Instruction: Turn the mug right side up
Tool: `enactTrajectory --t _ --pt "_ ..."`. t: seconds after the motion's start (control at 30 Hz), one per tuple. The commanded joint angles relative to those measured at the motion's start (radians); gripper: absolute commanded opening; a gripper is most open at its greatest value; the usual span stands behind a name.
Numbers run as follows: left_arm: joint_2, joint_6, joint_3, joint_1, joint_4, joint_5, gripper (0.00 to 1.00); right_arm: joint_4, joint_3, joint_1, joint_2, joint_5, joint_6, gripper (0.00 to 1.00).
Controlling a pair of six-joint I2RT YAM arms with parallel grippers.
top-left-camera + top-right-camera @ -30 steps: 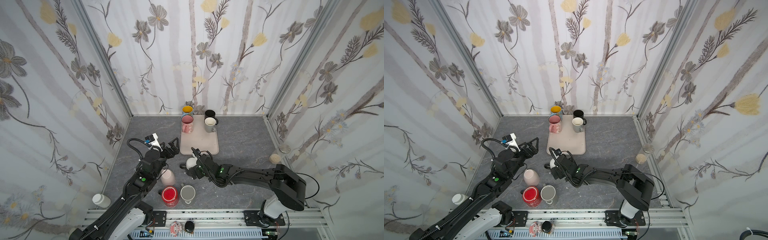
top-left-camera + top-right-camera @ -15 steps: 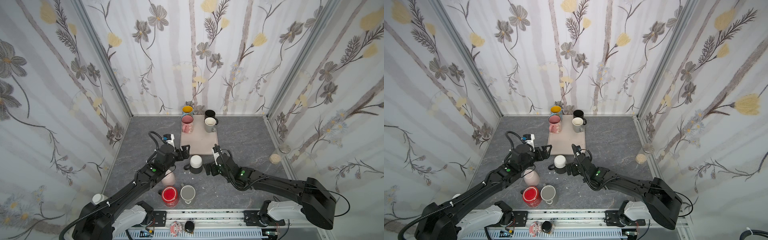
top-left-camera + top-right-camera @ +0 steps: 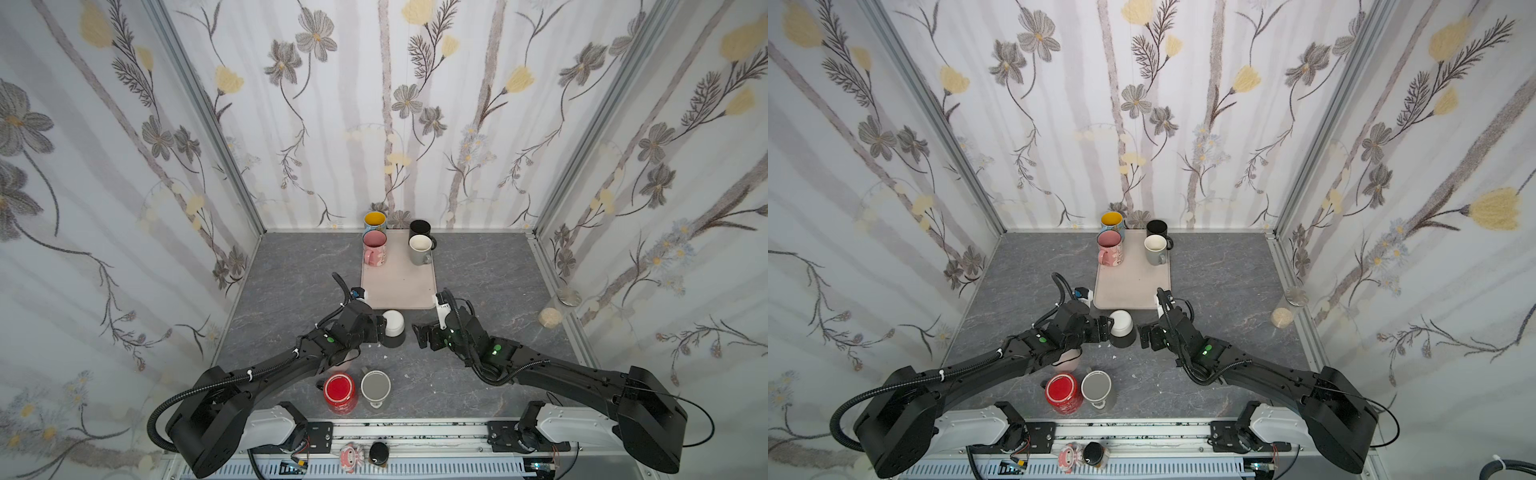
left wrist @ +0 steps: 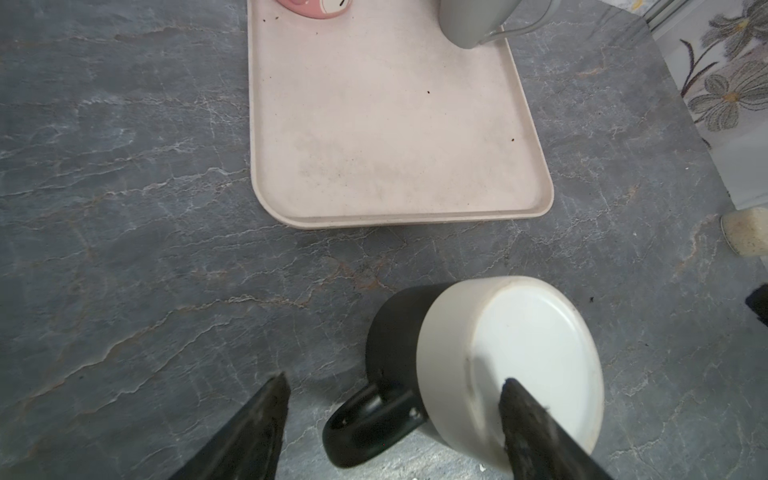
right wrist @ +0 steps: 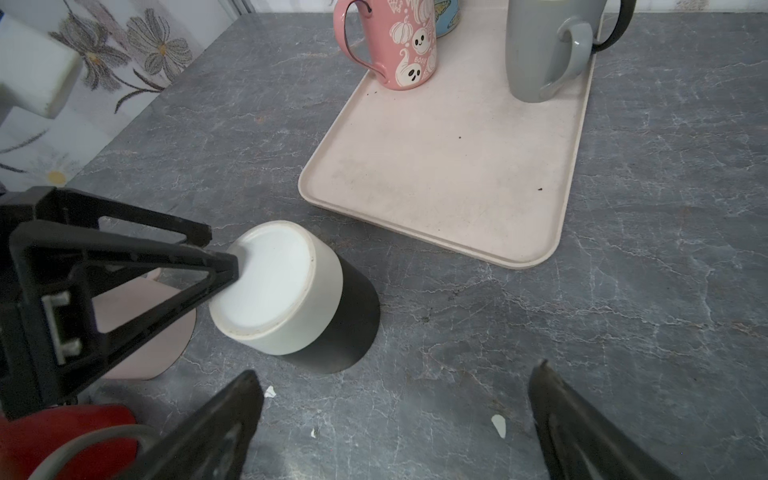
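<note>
The mug [image 3: 392, 326] [image 3: 1121, 326] stands upside down on the grey table just in front of the tray, its white base up and its black half down. Its black handle [image 4: 370, 419] points toward my left arm. My left gripper [image 3: 377, 328] [image 4: 395, 380] is open around that side. One fingertip [image 5: 226, 266] touches the white base [image 4: 528, 345], and the other stands off beside the handle. My right gripper [image 3: 417, 332] [image 5: 395, 370] is open and empty, a short way to the right of the mug [image 5: 286, 291].
The beige tray [image 3: 399, 291] holds a pink mug [image 3: 374, 249] and a grey mug [image 3: 419, 251]; a yellow-lined mug [image 3: 375, 220] and a black mug [image 3: 419, 227] stand behind. A red mug [image 3: 338, 388], another grey mug [image 3: 376, 386] and a pale pink upturned mug [image 3: 345, 358] sit near the front. A cream jar [image 3: 549, 318] is at right.
My right gripper has left the mug and drawn back to the right. My left gripper has swung in from the left to the mug, and its jaws have narrowed a little.
</note>
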Motion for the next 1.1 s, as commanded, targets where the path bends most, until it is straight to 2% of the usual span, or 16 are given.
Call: enactTrajectory --t 0.0,0.27,0.47,0.57,0.63,0.77,0.87,1.07 --pt "0.037 -0.010 -0.008 -0.012 -0.035 0.016 0.77 0.035 -0.018 -0.012 -0.032 0.002 0.009 1.00" --pt "0.144 -0.035 0.042 -0.101 0.001 0.070 0.67 0.038 -0.061 -0.039 -0.087 -0.005 0.014 1.00" --pt "0.167 -0.065 0.070 -0.132 0.051 0.202 0.63 0.050 -0.076 -0.051 -0.100 -0.025 0.014 1.00" --pt "0.153 -0.062 0.095 -0.137 0.018 0.208 0.64 0.051 -0.079 -0.062 -0.108 -0.063 0.011 1.00" --pt "0.121 -0.052 0.102 -0.137 -0.016 0.165 0.66 0.041 -0.073 -0.064 -0.108 -0.112 -0.003 0.98" --pt "0.044 -0.031 0.092 -0.125 -0.071 0.084 0.78 -0.003 -0.051 -0.052 -0.074 -0.232 -0.052 0.96" --pt "-0.003 -0.021 0.071 -0.108 -0.076 0.045 0.86 -0.042 -0.032 -0.005 -0.037 -0.214 -0.058 0.98" --pt "-0.040 -0.012 0.028 -0.086 -0.034 0.045 0.88 -0.072 0.008 0.069 0.052 -0.146 -0.079 0.99"
